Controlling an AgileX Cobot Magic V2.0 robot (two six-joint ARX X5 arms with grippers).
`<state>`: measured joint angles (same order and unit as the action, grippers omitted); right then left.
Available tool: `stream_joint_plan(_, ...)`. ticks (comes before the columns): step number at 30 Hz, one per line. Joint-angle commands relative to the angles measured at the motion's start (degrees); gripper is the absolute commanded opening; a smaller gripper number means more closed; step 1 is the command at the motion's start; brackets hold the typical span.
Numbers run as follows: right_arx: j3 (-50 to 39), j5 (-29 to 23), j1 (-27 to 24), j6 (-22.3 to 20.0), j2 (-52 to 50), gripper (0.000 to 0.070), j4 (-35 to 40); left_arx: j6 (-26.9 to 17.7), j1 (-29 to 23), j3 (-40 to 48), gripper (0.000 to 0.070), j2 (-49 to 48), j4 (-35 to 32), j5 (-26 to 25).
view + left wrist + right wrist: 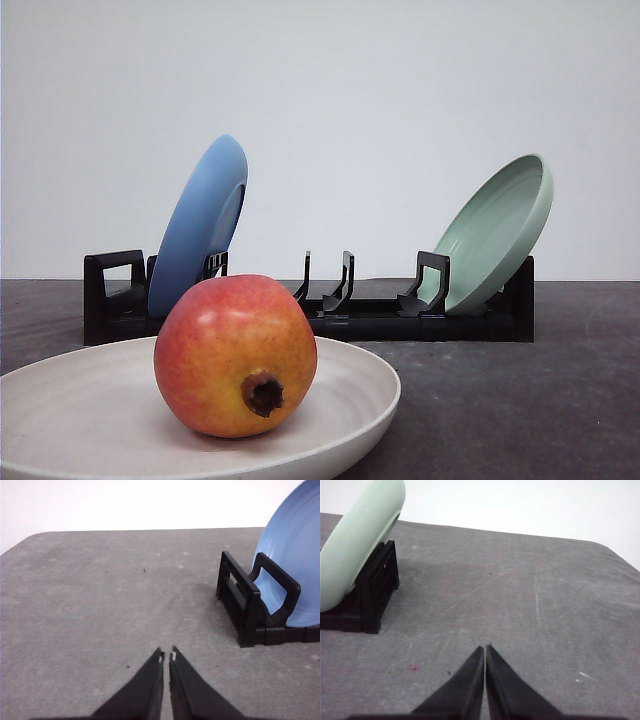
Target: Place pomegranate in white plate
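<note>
Pomegranate (pixel 236 355) is seen at the lower left of the front frame, resting in the plate (pixel 360 385), its dark calyx turned toward the camera. Red skin fades to orange-yellow. It is judged firm, fairly heavy, smooth and prone to rolling; its widest flanks would be gripped. Left end effector (pixel 166 656) and right end effector (pixel 485 649) are pressed together above bare counter (pixel 545 610)

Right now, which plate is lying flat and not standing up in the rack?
The white plate, holding the pomegranate. The blue plate and green plate both stand tilted in the black rack.
</note>
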<state>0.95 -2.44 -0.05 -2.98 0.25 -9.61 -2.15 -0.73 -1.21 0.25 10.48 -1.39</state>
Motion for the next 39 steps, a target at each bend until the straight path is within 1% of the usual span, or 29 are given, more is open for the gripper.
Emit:
stream_joint_plan(1,-0.3,0.0,-0.1,0.6,0.0,0.0000,0.6,-0.4,0.0,0.5,0.0000,-0.1,0.3,0.0)
stream_joint_plan(39,-0.3,0.0,-0.1,0.6,0.0,0.0000,0.6,-0.4,0.0,0.5,0.0000,-0.1,0.3,0.0)
